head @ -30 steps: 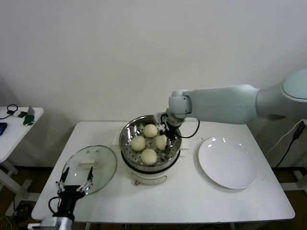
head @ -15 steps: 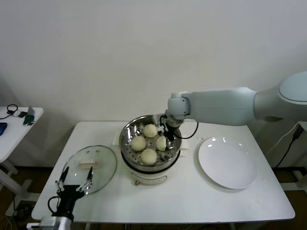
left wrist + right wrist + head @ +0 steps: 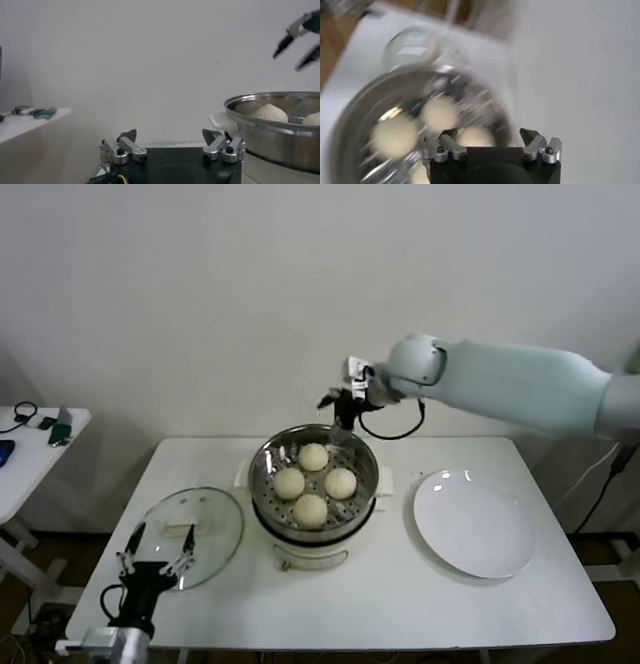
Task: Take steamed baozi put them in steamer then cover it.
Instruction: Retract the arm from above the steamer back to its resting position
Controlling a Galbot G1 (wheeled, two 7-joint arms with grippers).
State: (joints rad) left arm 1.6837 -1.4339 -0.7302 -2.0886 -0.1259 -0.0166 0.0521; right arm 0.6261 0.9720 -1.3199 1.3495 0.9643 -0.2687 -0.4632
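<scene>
Four baozi point(image 3: 313, 482) sit inside the steamer point(image 3: 314, 490), which stands at the middle of the white table point(image 3: 350, 594): one at the far side, one on the left, one on the right and one at the near side, close together on the perforated tray. The right claw point(image 3: 338, 400) hangs in the air above the steamer's far rim, clear of the buns and of the pot, its dark fingers spread apart and holding nothing; the right wrist view looks down on the buns past those parted fingers point(image 3: 444, 145), though that view is smeared. The same claw shows from the left wrist view as two dark tips point(image 3: 300, 42) high over the steamer point(image 3: 280, 130), again apart. The cover point(image 3: 188, 534) lies flat on the table to the left of the steamer, handle up, near the steamer but not touching it. The left claw point(image 3: 155, 549) hangs in the air at the near left edge of the table, higher than the cover, its fingers open wide and empty; in its own wrist view the two fingertips point(image 3: 125, 147) stand well apart with nothing between them. A round white plate point(image 3: 473, 524) rests on the table to the right of the steamer, bare. A small side table point(image 3: 30, 454) with a few small items stands off to the far left, apart from the main table.
</scene>
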